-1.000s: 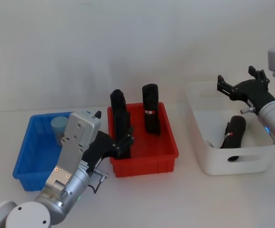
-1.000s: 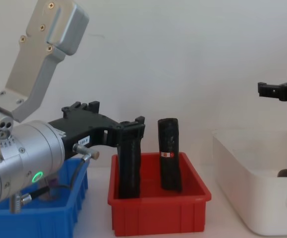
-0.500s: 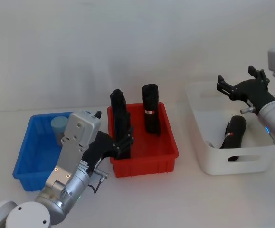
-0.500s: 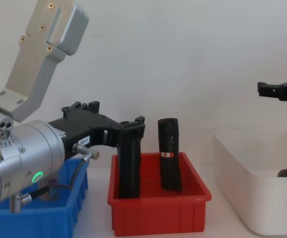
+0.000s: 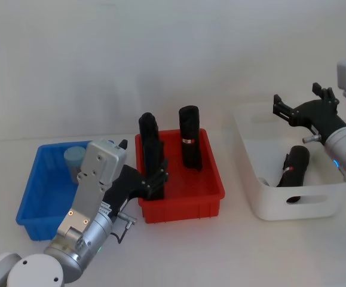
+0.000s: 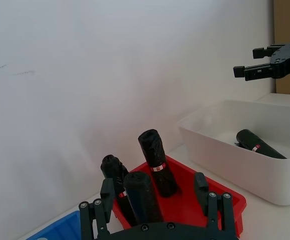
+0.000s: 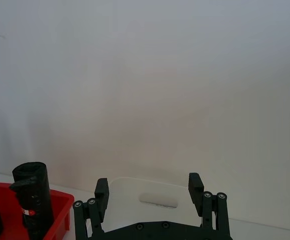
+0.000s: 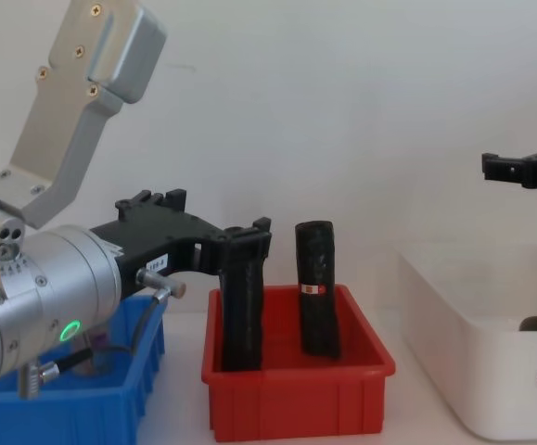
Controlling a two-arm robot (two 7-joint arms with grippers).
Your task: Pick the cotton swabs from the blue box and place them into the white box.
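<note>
A plain white wall stands behind the white table (image 5: 178, 251). The swab jar (image 5: 74, 160) sits in the blue box (image 5: 32, 203), left of the left gripper (image 5: 156, 179), which is spread wide and empty; the right gripper (image 5: 301, 107), also wide, hovers above the white box (image 5: 268, 203). The jar looks light, rigid and smooth, so I would grip its sides below the lid.

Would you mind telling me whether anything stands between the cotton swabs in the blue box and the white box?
Yes: the red bin with upright black rolls sits between the blue box holding the cotton swabs and the white box.
</note>
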